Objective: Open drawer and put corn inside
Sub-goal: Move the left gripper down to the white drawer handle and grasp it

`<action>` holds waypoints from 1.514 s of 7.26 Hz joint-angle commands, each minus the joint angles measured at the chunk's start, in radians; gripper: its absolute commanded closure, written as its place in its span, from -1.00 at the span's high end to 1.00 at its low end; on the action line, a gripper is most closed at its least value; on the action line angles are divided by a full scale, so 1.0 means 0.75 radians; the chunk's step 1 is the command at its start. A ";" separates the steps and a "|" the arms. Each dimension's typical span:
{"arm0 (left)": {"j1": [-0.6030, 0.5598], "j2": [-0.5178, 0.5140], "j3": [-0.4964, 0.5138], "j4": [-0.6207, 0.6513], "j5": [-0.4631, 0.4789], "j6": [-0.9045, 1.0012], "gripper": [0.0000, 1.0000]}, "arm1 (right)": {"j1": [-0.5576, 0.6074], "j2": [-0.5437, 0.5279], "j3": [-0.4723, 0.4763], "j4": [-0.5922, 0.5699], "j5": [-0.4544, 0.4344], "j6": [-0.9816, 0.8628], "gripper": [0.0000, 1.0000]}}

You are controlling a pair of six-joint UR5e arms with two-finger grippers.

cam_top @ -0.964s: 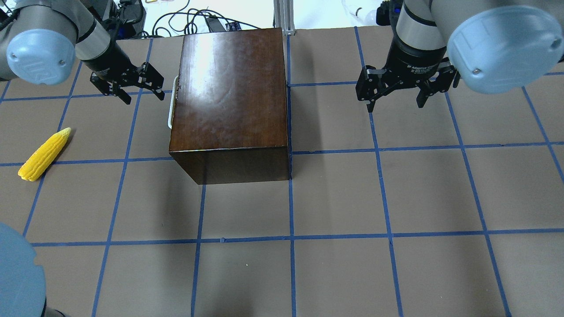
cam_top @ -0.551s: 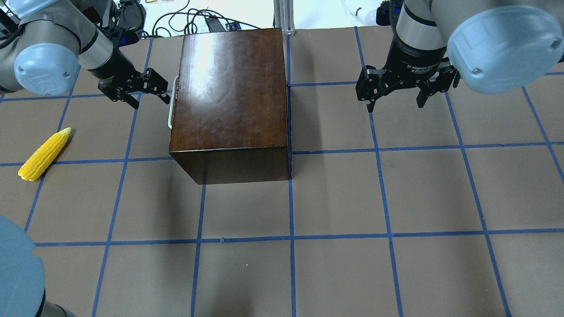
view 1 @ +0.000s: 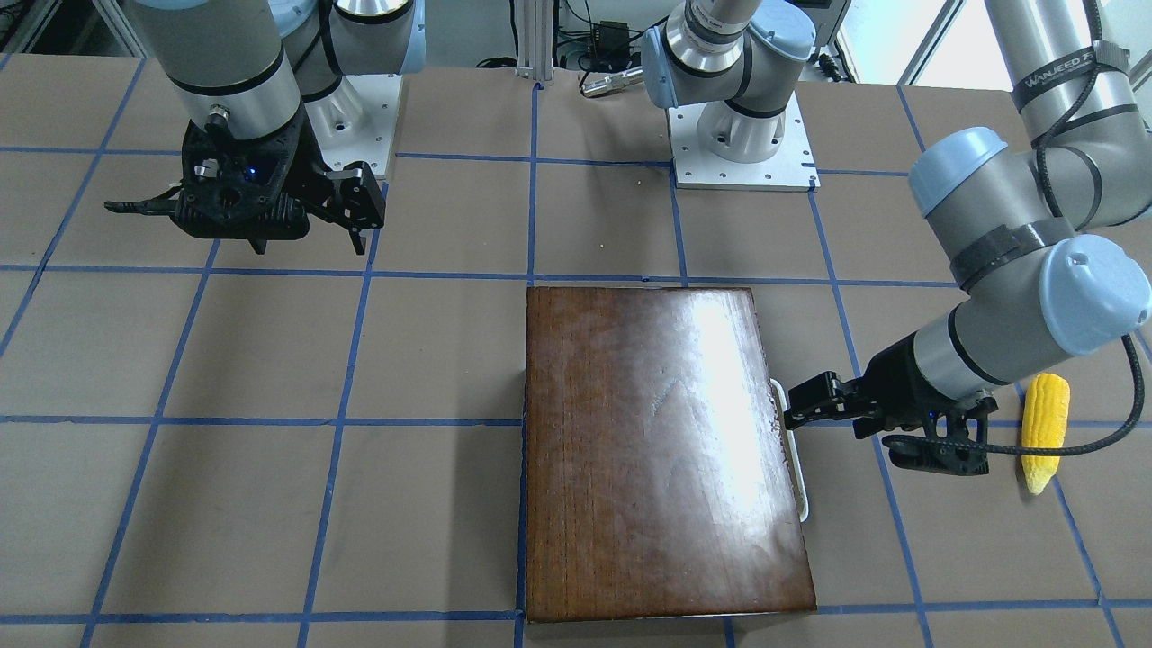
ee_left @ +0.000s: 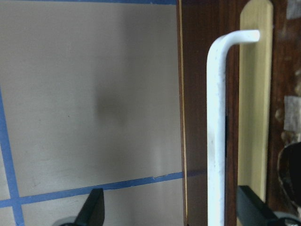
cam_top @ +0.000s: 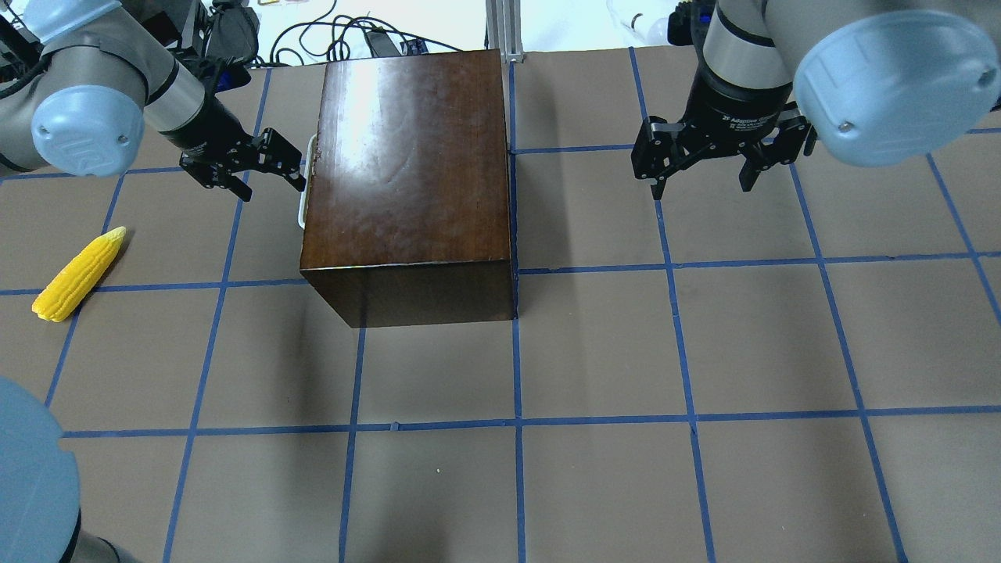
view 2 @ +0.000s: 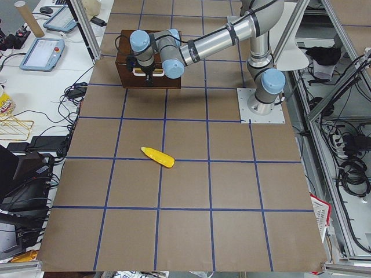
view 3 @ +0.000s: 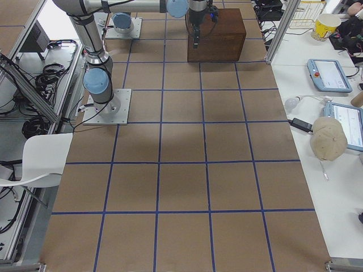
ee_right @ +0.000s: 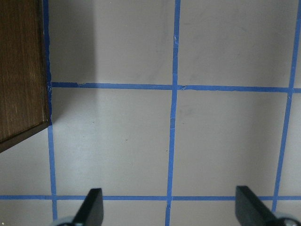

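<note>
Closer to the drawer handle now, left claw (spread wide) points almost straight down.

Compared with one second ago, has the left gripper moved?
Yes. In the overhead view the left gripper moved rightward, toward the wooden box; its fingers are now next to the white handle.

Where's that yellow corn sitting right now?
In the overhead view the corn lies on the table at the far left, across a blue tape line, apart from the dark wooden box to its right.
</note>
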 commanded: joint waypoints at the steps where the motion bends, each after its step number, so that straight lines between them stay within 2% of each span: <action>1: 0.001 -0.024 0.002 0.002 -0.010 0.001 1.00 | 0.000 0.000 0.000 0.000 0.000 0.000 1.00; 5: 0.014 -0.055 0.002 0.002 -0.063 -0.005 1.00 | 0.000 0.000 0.000 0.000 0.000 0.000 1.00; 11: 0.016 -0.106 0.006 0.063 -0.063 -0.005 1.00 | 0.000 0.000 0.000 0.000 0.000 0.000 1.00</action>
